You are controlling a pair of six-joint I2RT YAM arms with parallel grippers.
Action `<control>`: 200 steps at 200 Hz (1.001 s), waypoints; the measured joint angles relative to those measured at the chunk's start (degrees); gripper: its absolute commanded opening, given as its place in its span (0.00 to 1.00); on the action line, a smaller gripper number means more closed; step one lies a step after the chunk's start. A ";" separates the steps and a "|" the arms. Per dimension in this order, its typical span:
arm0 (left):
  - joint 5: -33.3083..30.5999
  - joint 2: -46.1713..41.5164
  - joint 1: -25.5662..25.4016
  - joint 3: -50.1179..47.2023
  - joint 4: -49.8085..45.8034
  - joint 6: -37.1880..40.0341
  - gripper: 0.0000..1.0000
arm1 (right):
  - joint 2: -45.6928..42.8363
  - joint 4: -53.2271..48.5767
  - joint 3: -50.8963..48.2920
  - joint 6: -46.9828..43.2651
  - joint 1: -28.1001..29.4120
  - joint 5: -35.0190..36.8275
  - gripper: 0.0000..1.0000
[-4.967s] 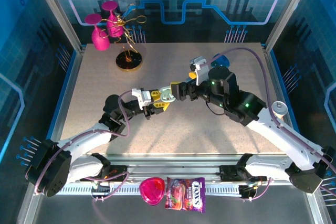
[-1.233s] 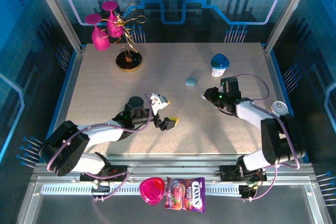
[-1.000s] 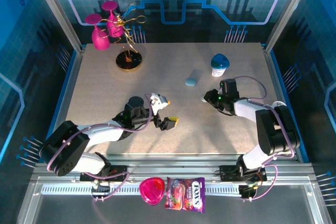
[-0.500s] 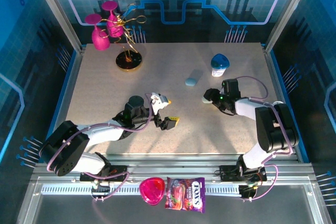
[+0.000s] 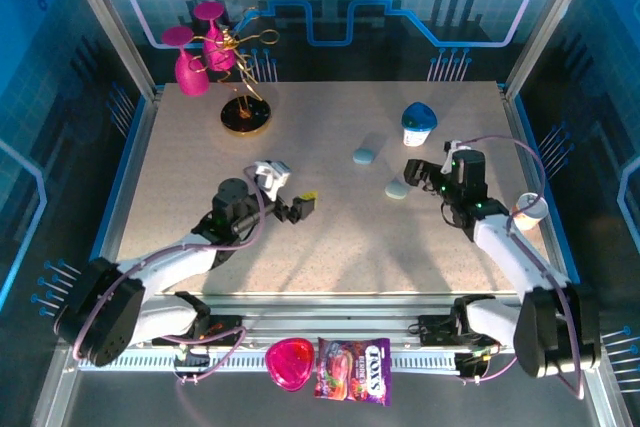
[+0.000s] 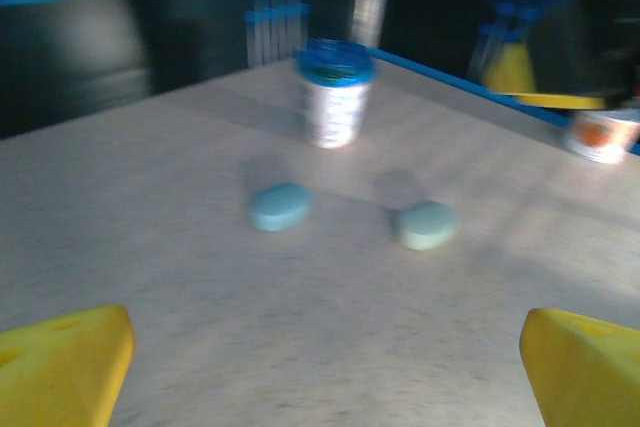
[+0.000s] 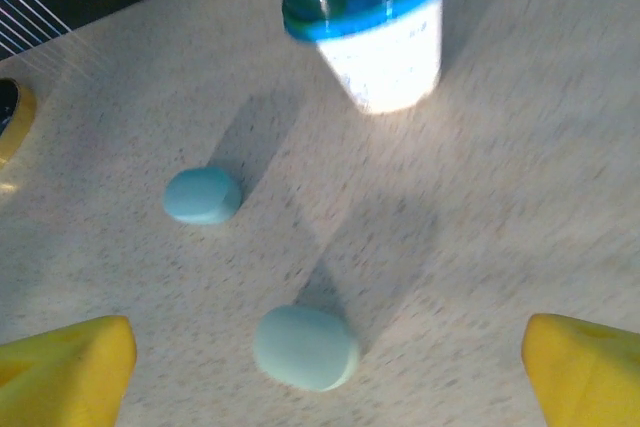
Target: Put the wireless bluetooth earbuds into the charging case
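Fingers, left (image 6: pixel 62 362) and right (image 7: pixel 65 362): spread wide, nothing held. Case (image 7: pixel 305 347): taken to be the paler pebble, lying shut on the counter (image 7: pixel 520 237) just ahead of the right fingers; a bluer pebble (image 7: pixel 202 195) lies beyond, near the tub (image 7: pixel 375 32). No loose earbuds are seen, so insertion is judged done. From above, the left fingers are shown well apart from the case; pebble tints are told apart at the right wrist.

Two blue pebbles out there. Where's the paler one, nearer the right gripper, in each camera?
Top external: paler pebble right of centre, below-right of the bluer pebble.
Left wrist: paler pebble right of centre.
Right wrist: paler pebble low centre.
Shared landmark: the blue-lidded white container, beyond both pebbles.
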 measured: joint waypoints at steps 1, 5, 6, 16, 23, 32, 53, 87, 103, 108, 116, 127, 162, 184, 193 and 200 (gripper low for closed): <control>-0.24 -0.17 0.17 -0.07 -0.07 0.02 0.99 | -0.22 0.04 -0.11 -0.35 0.00 0.13 1.00; -1.62 -1.07 1.01 -0.46 -0.61 0.02 0.99 | -1.14 0.42 -0.66 -1.73 0.11 0.72 1.00; -1.90 -1.27 1.16 -0.52 -0.70 0.04 0.99 | -1.51 0.70 -0.90 -2.43 0.11 1.07 1.00; -5.07 -3.13 3.19 -1.64 -1.40 -0.04 0.99 | -3.17 1.88 -2.47 -6.36 0.22 2.40 1.00; -7.06 -4.13 4.57 -2.38 -1.75 -0.17 0.99 | -3.72 3.10 -3.65 -9.11 0.22 3.32 1.00; -9.29 -5.20 6.38 -3.43 -2.19 -0.52 0.99 | -3.67 4.70 -5.07 -12.17 0.22 4.28 1.00; -13.88 -6.32 9.62 -4.74 -3.76 -0.76 0.99 | -1.84 9.99 -8.81 -18.03 0.26 5.90 1.00; -18.99 -6.05 12.79 -5.75 -4.22 0.35 0.99 | 3.41 22.23 -14.93 -23.23 0.26 8.24 1.00; -19.56 -3.61 15.80 -7.54 -1.75 0.44 0.99 | 6.86 27.74 -16.41 -24.24 0.20 8.85 1.00; -19.54 -2.54 16.59 -7.98 -1.11 0.46 0.99 | 7.93 29.14 -16.52 -24.52 0.17 9.01 1.00; -19.54 -0.48 17.90 -8.57 -0.61 0.46 1.00 | 9.68 31.08 -16.52 -24.65 0.07 9.07 1.00; -19.34 1.51 19.23 -8.98 -0.15 0.42 0.99 | 11.34 33.68 -16.52 -24.79 -0.26 8.85 1.00; -17.11 6.47 22.10 -8.61 3.67 0.17 0.99 | 15.65 40.28 -15.63 -23.12 -3.69 5.33 1.00; -15.30 10.43 23.58 -6.82 5.70 -0.39 0.99 | 21.03 46.90 -15.63 -22.60 -4.31 2.73 1.00; -14.62 12.41 24.35 -5.92 7.10 -0.66 0.99 | 23.28 48.68 -15.63 -22.45 -4.31 1.84 1.00; -14.21 13.90 24.85 -5.38 8.20 -1.01 0.99 | 24.20 48.78 -15.63 -22.43 -4.31 1.22 1.00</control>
